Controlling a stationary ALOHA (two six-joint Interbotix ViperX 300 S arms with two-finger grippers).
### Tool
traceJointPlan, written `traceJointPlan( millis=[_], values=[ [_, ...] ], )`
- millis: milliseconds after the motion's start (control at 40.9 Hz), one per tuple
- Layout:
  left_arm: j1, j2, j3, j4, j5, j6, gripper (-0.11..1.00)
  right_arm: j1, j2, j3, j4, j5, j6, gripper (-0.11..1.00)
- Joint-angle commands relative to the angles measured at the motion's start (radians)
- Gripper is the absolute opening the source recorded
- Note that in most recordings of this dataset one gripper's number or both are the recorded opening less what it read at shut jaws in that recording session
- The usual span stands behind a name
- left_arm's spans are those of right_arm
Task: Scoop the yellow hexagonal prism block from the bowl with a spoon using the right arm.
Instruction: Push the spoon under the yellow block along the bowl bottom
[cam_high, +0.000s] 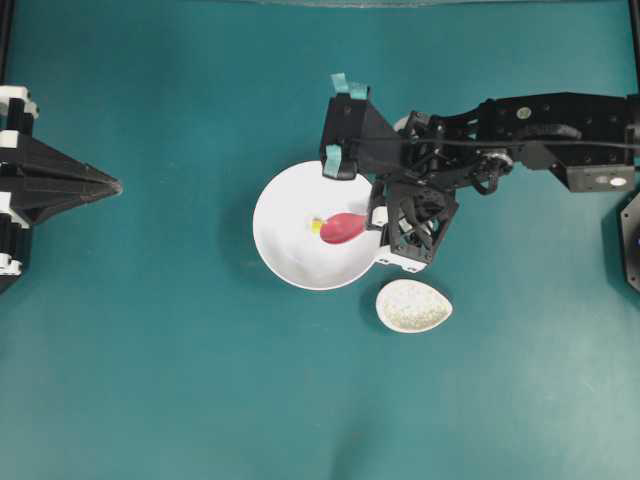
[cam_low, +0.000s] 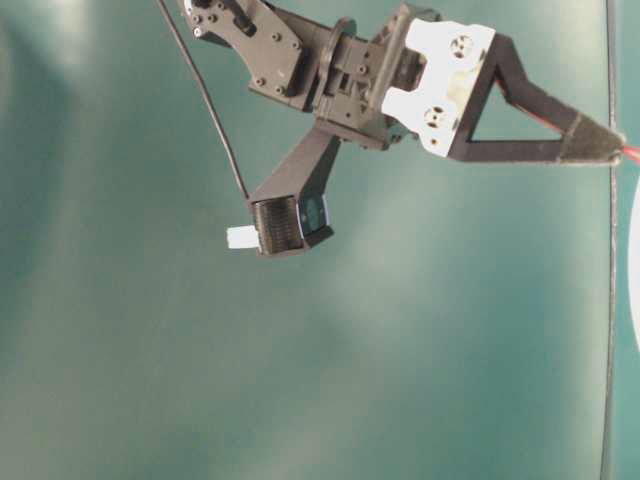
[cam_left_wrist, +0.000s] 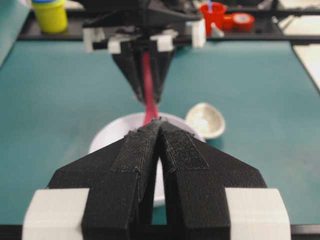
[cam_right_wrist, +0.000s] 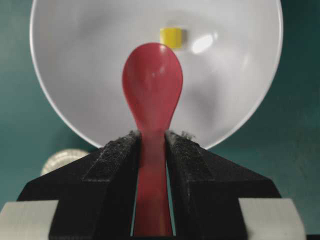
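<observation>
Right tool (cam_right_wrist: 151, 150) gripping spoon (cam_right_wrist: 152, 90), speckled dish (cam_high: 414, 306) beside bowl (cam_high: 285, 250)

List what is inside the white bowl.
Inside the bowl lie the yellow block and the spoon's scoop, held by the right gripper. The bowl floor beneath the scoop is covered.

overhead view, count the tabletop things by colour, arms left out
white: 2, the bowl and the small speckled dish
red: 1, the spoon
yellow: 1, the block
total: 4
</observation>
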Motion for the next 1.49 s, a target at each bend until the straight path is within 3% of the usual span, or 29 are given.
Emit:
traceJointPlan(
  millis=[0,635,1466],
  values=[
    [0.0,0.005,-0.031,0.003,-0.009,0.0,-0.01,-0.002,-0.028,-0.02,-0.002,0.006,0.02,0.23],
    [0.002,0.005,-0.031,0.003,-0.011,0.0,-0.01,-0.003,0.018,-0.02,-0.032,0.034,0.032,0.23],
    [0.002,0.005,-0.031,0.003,-0.009,0.0,-0.01,0.0,0.077,-0.02,-0.041,-0.129,0.02,0.23]
  ],
)
